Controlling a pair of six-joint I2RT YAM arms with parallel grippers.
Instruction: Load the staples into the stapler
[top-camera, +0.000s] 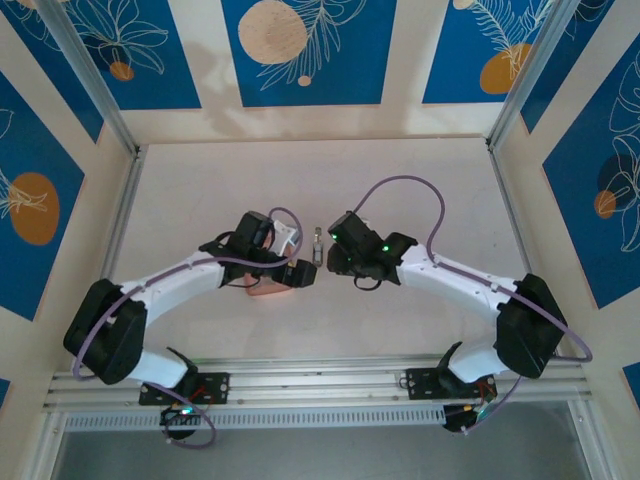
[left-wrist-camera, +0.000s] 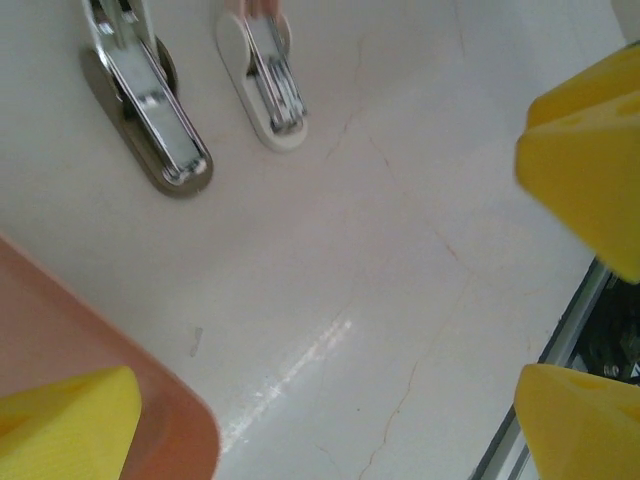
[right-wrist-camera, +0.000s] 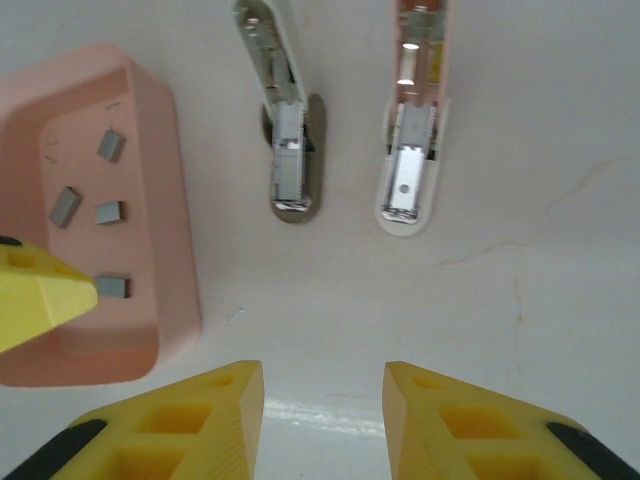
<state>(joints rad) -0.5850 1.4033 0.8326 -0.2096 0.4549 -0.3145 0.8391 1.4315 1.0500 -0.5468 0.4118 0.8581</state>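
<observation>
The grey stapler (right-wrist-camera: 287, 150) lies hinged open on the white table, also in the left wrist view (left-wrist-camera: 150, 100) and small from above (top-camera: 318, 245). Several dark-grey staples (right-wrist-camera: 110, 212) lie loose in the salmon-pink tray (right-wrist-camera: 178, 250). My left gripper (left-wrist-camera: 320, 410) is wide open with nothing between its fingers, hanging over the tray's corner (left-wrist-camera: 60, 320); one yellow fingertip (right-wrist-camera: 40, 290) of it shows above the tray. My right gripper (right-wrist-camera: 323, 385) hangs part open over bare table just short of the stapler, holding nothing.
A second small stapler, white and pink (right-wrist-camera: 412, 150), lies open right beside the grey one (left-wrist-camera: 265, 75). Both grippers nearly meet at the table's middle (top-camera: 305, 272) (top-camera: 338, 262). An aluminium rail (top-camera: 320, 385) runs along the near edge.
</observation>
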